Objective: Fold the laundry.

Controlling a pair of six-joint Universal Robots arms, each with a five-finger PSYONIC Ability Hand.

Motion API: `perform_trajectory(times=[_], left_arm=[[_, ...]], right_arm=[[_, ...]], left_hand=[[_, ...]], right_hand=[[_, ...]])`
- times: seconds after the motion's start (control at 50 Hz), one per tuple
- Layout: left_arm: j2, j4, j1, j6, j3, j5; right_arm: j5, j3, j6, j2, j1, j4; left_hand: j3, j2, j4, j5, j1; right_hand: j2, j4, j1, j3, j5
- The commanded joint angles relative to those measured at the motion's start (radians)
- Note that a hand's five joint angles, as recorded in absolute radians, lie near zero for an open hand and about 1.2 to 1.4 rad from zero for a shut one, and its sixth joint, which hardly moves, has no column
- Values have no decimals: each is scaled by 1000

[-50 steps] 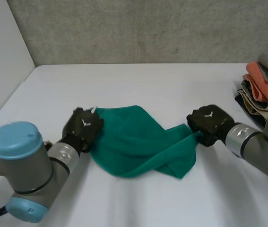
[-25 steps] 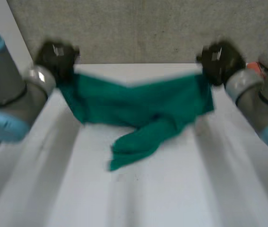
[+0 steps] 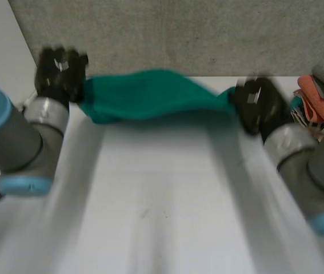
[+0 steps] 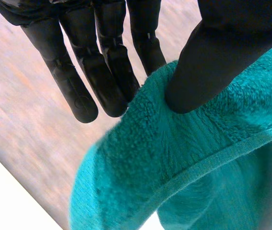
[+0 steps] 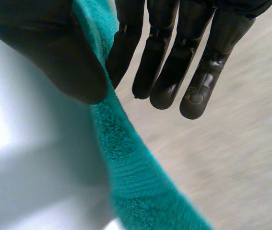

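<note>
Two robot hands [image 3: 62,71] [image 3: 259,105] pinching green towel [image 3: 150,94], held aloft

We see a plain teal-green towel [image 3: 150,94] with a ribbed hem band. Our left hand [image 3: 59,74] and right hand [image 3: 256,105] are black, the table [image 3: 162,200] white — the clothes pile [image 3: 316,94] at mid-right orange, grey, beige.

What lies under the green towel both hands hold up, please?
Bare white table lies under the green towel, stretched between the left hand and right hand. The towel hides part of the table's far edge.
</note>
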Motion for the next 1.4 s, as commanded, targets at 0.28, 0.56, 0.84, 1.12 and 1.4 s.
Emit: perform_trajectory(times=[0.28, 0.56, 0.84, 1.12, 1.4], left_arm=[[-19, -8, -5, -1, -171, -3], [4, -10, -5, -1, -174, -3], [-8, -10, -8, -1, -176, -3], [-7, -10, -8, -3, -180, -3], [-4, -10, -8, -3, -182, -3]], right_arm=[[-19, 29, 223, 74, -117, 278], [-351, 89, 84, 154, -384, 329], [-407, 43, 20, 312, -389, 235], [-405, 22, 30, 346, -387, 154], [-395, -64, 38, 404, -387, 152]], left_hand=[[202, 197, 194, 245, 252], [202, 197, 194, 245, 252], [202, 197, 194, 245, 252], [202, 197, 194, 245, 252], [202, 197, 194, 245, 252]], right_hand=[[-994, -1005, -811, -1000, -990], [-683, -694, -500, -688, -679], [-571, -582, -388, -577, -567], [-363, -374, -180, -369, -359], [-313, -324, -130, -319, -309]])
